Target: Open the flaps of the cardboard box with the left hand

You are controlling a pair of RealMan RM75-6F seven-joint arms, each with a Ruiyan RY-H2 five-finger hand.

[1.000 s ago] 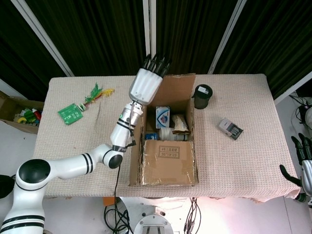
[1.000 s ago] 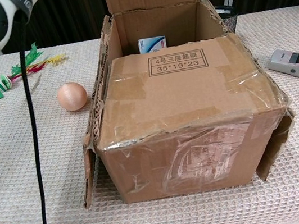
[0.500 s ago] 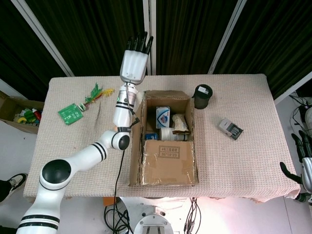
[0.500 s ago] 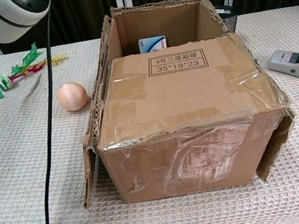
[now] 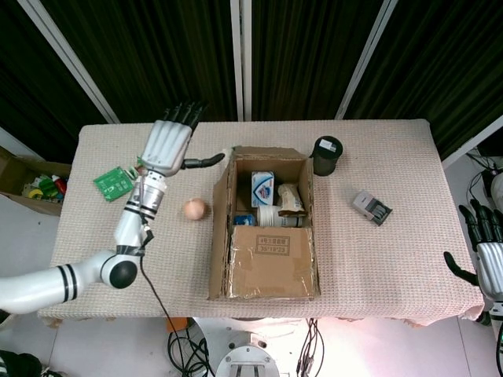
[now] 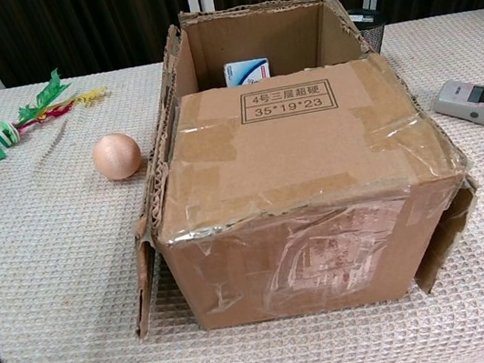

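Left hand (image 5: 167, 146) raised over table's left side, fingers spread, thumb out sideways, holding nothing; forearm runs down to the elbow; right hand (image 5: 486, 253) off the right edge, fingers apart, empty.

Dark curtains (image 5: 157, 55) behind cloth-covered table (image 5: 393, 212)

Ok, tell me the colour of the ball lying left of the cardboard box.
Pale orange, a peach tone. The ball shows best in the chest view.
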